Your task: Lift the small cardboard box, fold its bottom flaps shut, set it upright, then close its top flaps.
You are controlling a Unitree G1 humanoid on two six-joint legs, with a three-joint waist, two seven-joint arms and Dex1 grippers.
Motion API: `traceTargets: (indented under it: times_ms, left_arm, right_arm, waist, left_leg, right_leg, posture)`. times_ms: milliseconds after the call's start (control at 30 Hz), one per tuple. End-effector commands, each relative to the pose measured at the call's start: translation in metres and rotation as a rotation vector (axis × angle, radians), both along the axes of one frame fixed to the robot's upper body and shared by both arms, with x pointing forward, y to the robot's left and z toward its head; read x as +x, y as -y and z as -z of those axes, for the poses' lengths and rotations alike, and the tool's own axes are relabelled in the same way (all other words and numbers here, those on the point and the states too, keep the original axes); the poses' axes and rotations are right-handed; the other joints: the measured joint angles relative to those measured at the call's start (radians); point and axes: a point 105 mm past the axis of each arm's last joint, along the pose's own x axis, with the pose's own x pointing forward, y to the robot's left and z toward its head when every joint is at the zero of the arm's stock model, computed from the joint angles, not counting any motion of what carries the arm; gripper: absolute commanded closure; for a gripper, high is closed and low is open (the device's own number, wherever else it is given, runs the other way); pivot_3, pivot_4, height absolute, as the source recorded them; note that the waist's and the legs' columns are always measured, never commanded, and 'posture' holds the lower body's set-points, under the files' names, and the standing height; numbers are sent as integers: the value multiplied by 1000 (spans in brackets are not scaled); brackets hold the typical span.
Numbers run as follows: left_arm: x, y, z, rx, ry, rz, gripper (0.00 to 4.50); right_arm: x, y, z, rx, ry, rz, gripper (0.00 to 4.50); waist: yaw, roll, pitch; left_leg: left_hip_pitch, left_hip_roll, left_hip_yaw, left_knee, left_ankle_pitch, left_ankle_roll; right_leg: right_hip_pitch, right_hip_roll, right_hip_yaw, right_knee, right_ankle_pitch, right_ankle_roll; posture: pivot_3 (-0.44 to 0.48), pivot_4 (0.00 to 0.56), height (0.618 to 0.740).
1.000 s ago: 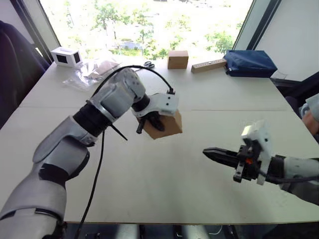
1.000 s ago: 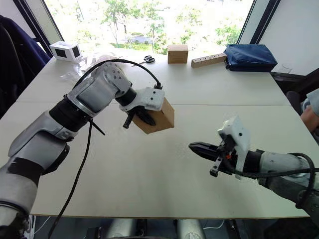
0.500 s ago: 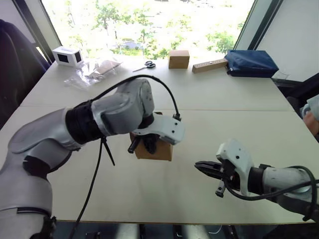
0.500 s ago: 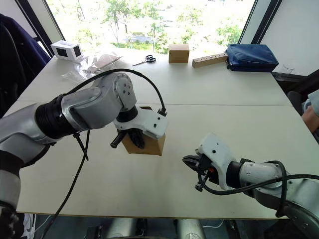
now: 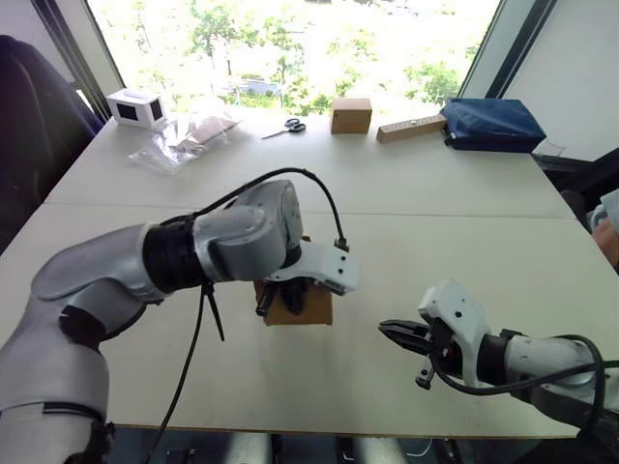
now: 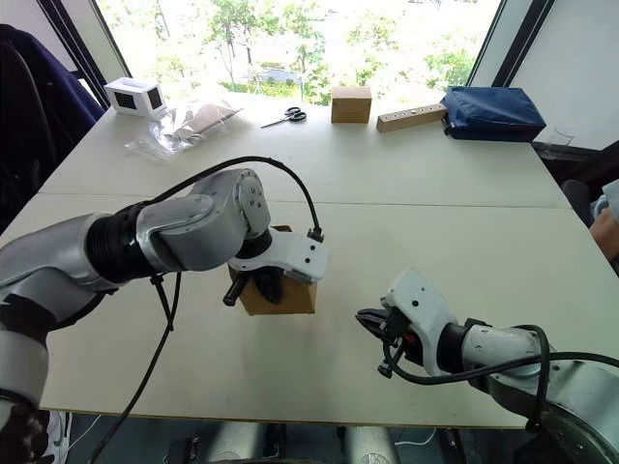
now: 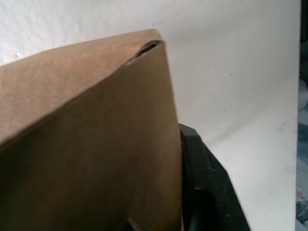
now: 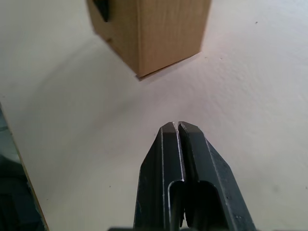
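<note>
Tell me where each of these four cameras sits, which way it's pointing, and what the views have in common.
Left eye view: on the head, looking forward and down over the table; both arms show, the left hand gripping the small cardboard box.
Right eye view: the stereo twin, same scene, with the right hand shut and apart from the box.
Left wrist view: on the left wrist, pressed close against the box wall, one black finger beside it.
Right wrist view: on the right wrist, looking along its shut fingers toward the box.
Shared: all four show the box on the table.

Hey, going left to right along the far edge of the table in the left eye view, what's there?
White box with dark window → clear plastic bags → scissors → brown cardboard block → long wooden block → blue bag.
</note>
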Motion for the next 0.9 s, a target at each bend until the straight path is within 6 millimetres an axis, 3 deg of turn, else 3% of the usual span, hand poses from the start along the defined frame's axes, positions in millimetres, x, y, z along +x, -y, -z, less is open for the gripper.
traceTargets:
  times_ms: [33,167,467,567,633,800,900]
  left_arm:
    - [-4,1,-1,-3,17,39,2770]
    - [-5,6,-11,-29,10,44,1306]
    - [3,18,-71,-155,-24,-61,1306]
    - [-13,9,-87,-194,-182,-139,1306]
    - [-11,10,-96,-274,-204,-127,1306]
    - [30,13,-121,-547,-198,-298,1306]
    - [57,8,-146,-906,-89,-296,1306]
  right_arm:
    - [6,0,-6,8,42,-4,4500]
    - [7,0,-5,2,39,-13,4500]
    - [11,3,-5,-1,18,-46,4500]
    - [13,-1,-11,39,21,-72,4500]
    - [15,-2,-17,79,34,-77,4500]
    - [18,-6,-30,206,59,-73,4500]
    - [20,-8,-35,269,67,-61,4500]
  waist:
    - [0,0,0]
    - [2,0,0]
    - [1,0,0]
    - [-7,0,0]
    - [-6,0,0]
    - [1,0,0]
    - [-1,1,0]
  left_leg:
    - [0,0,0,0,0,0]
    - [0,0,0,0,0,0]
    - [0,-1,0,1,0,0]
    - [0,0,0,1,0,0]
    - [1,1,0,0,0,0]
    - [4,1,0,0,0,0]
    - [3,1,0,0,0,0]
  right_leg:
    - [0,0,0,0,0,0]
    - [0,0,0,0,0,0]
    - [0,0,0,0,0,0]
    - [0,1,1,0,0,0]
    - [0,2,1,1,0,0]
    - [2,3,1,2,0,0]
    - [2,3,2,2,1,2]
  posture:
    - [0,150,740]
    - [0,150,740]
    - [0,150,740]
    - [0,150,740]
    - [0,150,740]
    - [0,150,740]
    - [0,150,740]
